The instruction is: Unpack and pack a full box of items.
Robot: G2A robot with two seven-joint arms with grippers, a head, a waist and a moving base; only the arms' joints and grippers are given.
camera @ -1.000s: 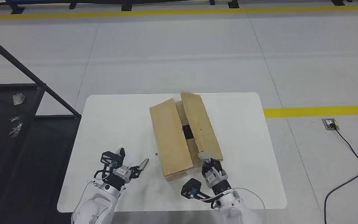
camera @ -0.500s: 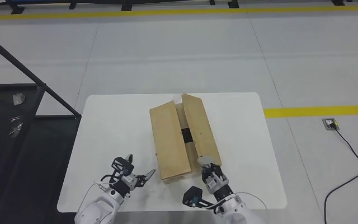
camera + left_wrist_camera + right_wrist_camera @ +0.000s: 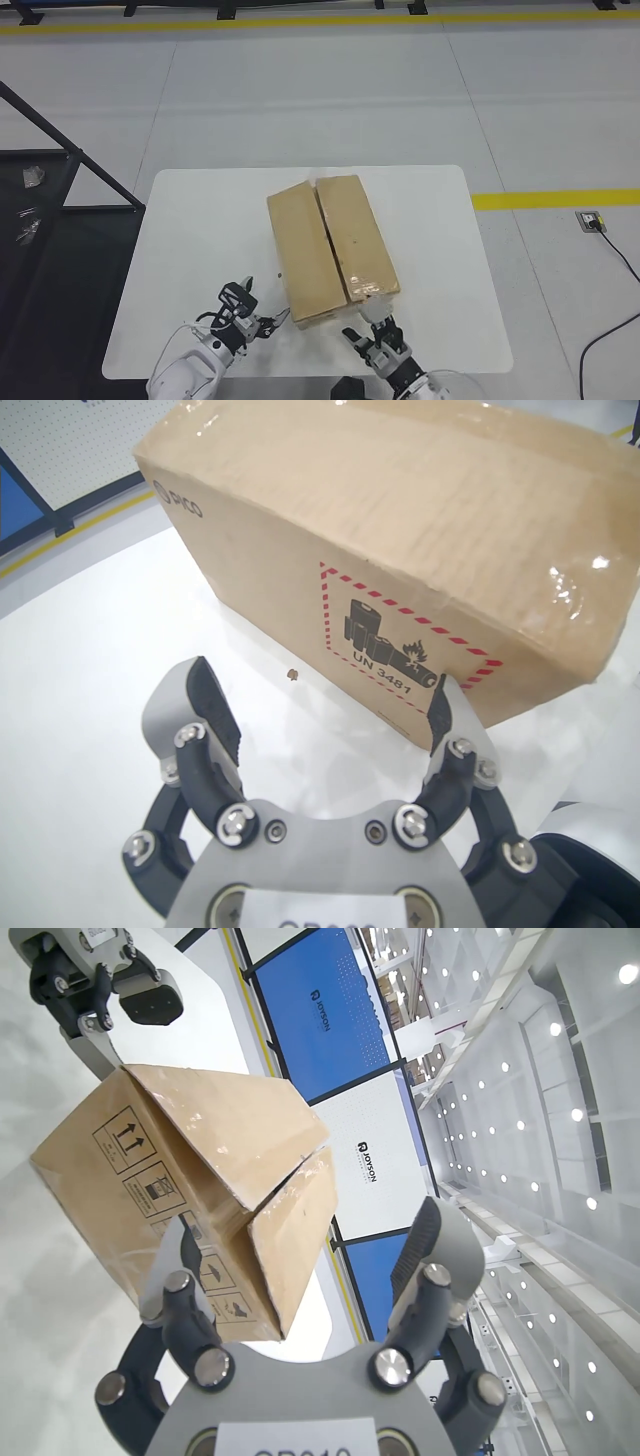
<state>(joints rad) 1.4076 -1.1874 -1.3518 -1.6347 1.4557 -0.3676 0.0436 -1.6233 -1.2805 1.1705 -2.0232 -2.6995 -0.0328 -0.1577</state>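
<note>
A brown cardboard box [image 3: 330,245] lies in the middle of the white table, both top flaps flat and meeting along a centre seam. My left gripper [image 3: 268,318] is open at the box's near left corner. In the left wrist view the left gripper [image 3: 320,680] frames the printed side of the box [image 3: 400,525], one fingertip [image 3: 442,700] close to the lower corner. My right gripper [image 3: 368,318] is open just in front of the box's near end. From the right wrist, the right gripper [image 3: 302,1223] points up at the box [image 3: 175,1148], with the left gripper [image 3: 90,973] beyond it.
A small brown crumb [image 3: 292,673] lies on the table [image 3: 200,230] beside the box. A black frame [image 3: 40,200] stands off the table's left side. Both grippers sit close to the table's front edge [image 3: 300,376].
The box's raised right flap has come down flat. My right gripper has let go of it and drawn back toward the front edge. My left gripper has moved right, up to the box's corner.
</note>
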